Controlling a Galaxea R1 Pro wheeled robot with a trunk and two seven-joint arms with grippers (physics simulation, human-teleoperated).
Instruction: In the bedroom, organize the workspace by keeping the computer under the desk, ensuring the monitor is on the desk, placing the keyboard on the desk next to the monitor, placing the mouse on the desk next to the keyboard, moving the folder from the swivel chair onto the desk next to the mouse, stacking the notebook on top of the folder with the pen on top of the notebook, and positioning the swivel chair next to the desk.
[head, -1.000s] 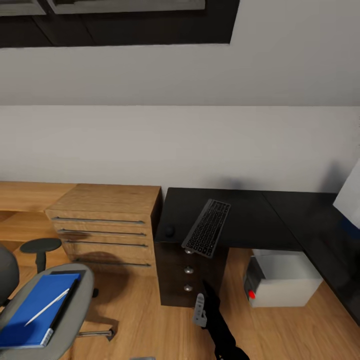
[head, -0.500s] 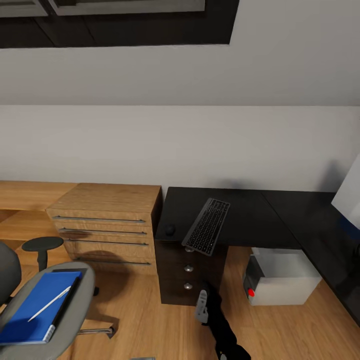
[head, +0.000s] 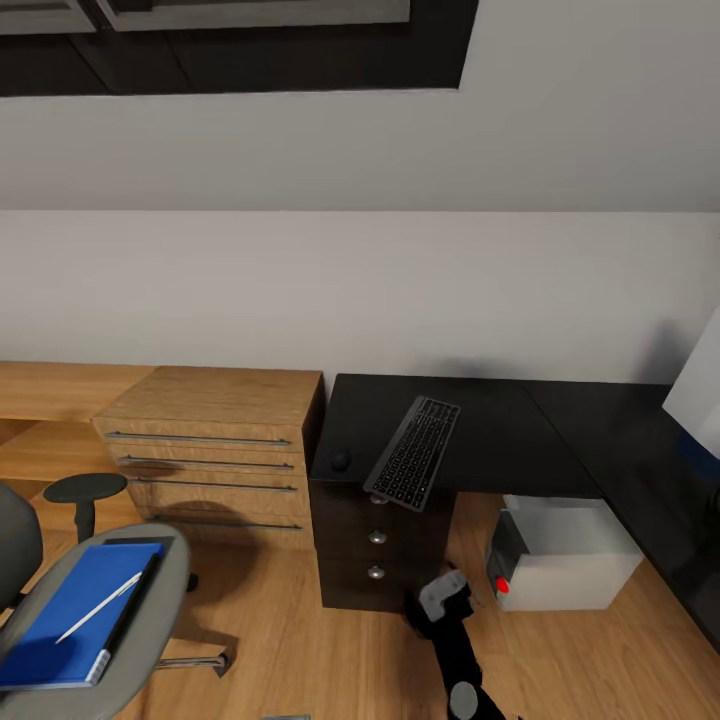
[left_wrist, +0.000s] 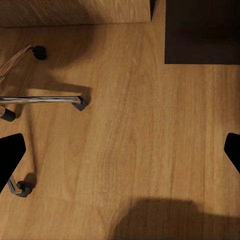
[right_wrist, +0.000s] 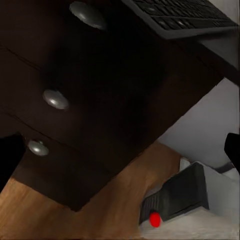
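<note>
Before the desk (head: 520, 430), right gripper (head: 443, 592) has turned sideways.

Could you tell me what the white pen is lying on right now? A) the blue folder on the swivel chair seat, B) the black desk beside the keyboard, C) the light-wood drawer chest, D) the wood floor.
A: the pen lies diagonally across the blue folder, which rests on the grey swivel chair seat.

Pale sloped wall (head: 350, 290), plank floor (head: 270, 640) — light-wood drawer chest (head: 215, 455).
</note>
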